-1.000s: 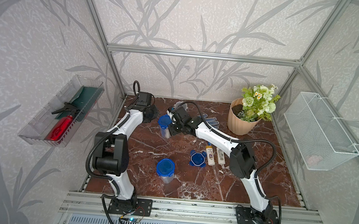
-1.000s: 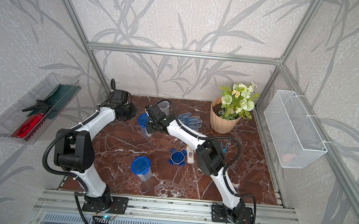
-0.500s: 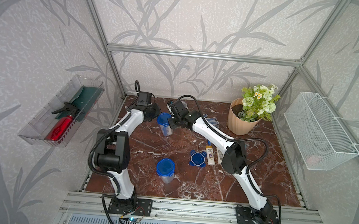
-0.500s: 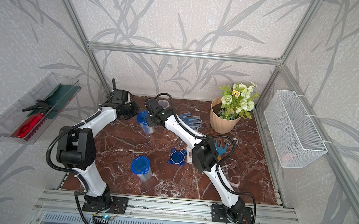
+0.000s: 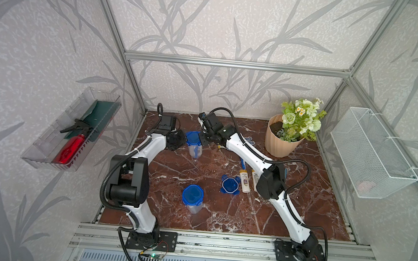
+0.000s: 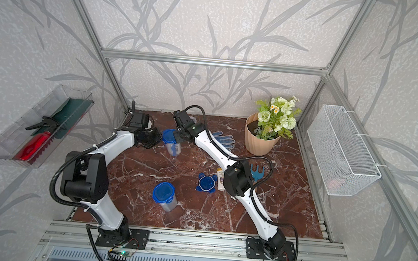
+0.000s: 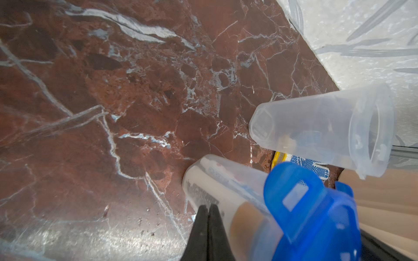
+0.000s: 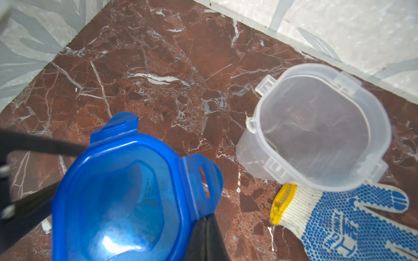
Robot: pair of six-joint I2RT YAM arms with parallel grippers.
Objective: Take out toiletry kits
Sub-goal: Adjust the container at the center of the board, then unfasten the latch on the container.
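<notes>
Fingers of left gripper seen pressed together at wall of far lidded cup. Right gripper likewise closed, at blue lid edge. Kit bottle seen inside. Second lidded cup stood near front. Another bottle laid beside loose lid.

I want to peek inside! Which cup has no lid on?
The cup beside the glove, at the back. The cup next to it and the front cup are both lidded.
</notes>
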